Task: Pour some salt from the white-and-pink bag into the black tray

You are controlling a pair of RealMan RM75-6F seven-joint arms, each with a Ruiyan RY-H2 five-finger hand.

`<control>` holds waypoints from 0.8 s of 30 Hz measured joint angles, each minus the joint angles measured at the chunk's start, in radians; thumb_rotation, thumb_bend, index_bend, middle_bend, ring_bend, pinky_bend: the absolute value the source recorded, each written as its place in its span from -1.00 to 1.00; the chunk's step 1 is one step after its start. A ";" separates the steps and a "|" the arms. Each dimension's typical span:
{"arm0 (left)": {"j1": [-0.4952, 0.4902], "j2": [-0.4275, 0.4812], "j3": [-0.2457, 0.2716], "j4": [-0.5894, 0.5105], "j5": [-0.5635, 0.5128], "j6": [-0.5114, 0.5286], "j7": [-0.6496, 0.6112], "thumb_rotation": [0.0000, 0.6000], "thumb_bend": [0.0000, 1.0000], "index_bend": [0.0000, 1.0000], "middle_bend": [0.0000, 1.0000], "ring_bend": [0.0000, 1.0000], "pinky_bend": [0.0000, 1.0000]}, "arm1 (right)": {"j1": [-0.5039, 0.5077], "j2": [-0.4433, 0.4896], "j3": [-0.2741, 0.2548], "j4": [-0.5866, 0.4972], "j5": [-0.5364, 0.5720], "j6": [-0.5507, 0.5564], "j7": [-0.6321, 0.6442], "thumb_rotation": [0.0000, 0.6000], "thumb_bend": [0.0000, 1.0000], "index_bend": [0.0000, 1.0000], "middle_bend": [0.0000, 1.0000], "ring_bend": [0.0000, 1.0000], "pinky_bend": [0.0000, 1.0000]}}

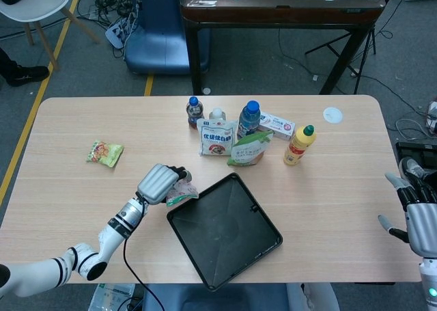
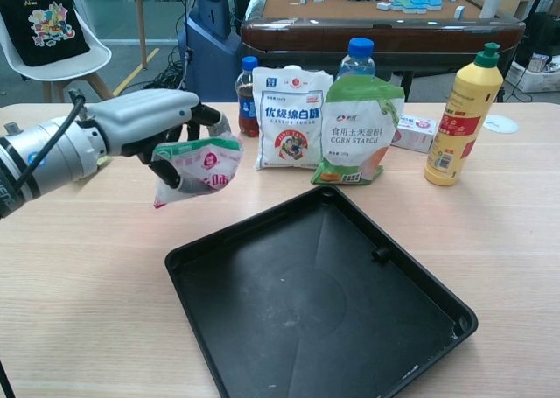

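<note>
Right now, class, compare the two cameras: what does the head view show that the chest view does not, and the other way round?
Only the head view shows the right hand beyond the table's right edge, holding nothing.

Only the chest view shows the corn starch label clearly enough to read.

Both show the left hand gripping the salt bag, tilted near the black tray, which looks empty, and the yellow bottle.

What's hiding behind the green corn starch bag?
Behind the corn starch bag stands a bottle with a blue cap; only its cap and shoulders show above the bag. The rest of the bottle is covered, so what is in it cannot be seen.
</note>
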 measured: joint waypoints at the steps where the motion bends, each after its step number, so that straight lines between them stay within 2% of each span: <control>1: 0.002 -0.004 0.004 -0.006 0.006 0.011 0.037 1.00 -0.59 -0.18 0.08 0.04 0.25 | -0.001 0.000 -0.001 0.001 0.000 0.001 0.001 1.00 -0.64 -0.67 -0.50 -0.77 -0.65; 9: 0.017 -0.073 0.033 -0.008 0.058 0.094 0.312 1.00 -0.59 -0.18 0.08 0.04 0.25 | -0.004 -0.004 -0.004 0.011 -0.003 0.005 0.013 1.00 -0.64 -0.67 -0.50 -0.77 -0.65; 14: 0.022 -0.127 0.047 0.047 0.107 0.148 0.455 1.00 -0.59 -0.19 0.08 0.03 0.25 | -0.005 -0.004 -0.005 0.014 -0.004 0.006 0.017 1.00 -0.64 -0.67 -0.50 -0.77 -0.65; 24: 0.034 -0.197 0.094 0.165 0.197 0.205 0.596 1.00 -0.59 -0.20 0.08 0.03 0.25 | -0.005 -0.007 -0.006 0.019 -0.002 0.002 0.023 1.00 -0.64 -0.67 -0.50 -0.77 -0.65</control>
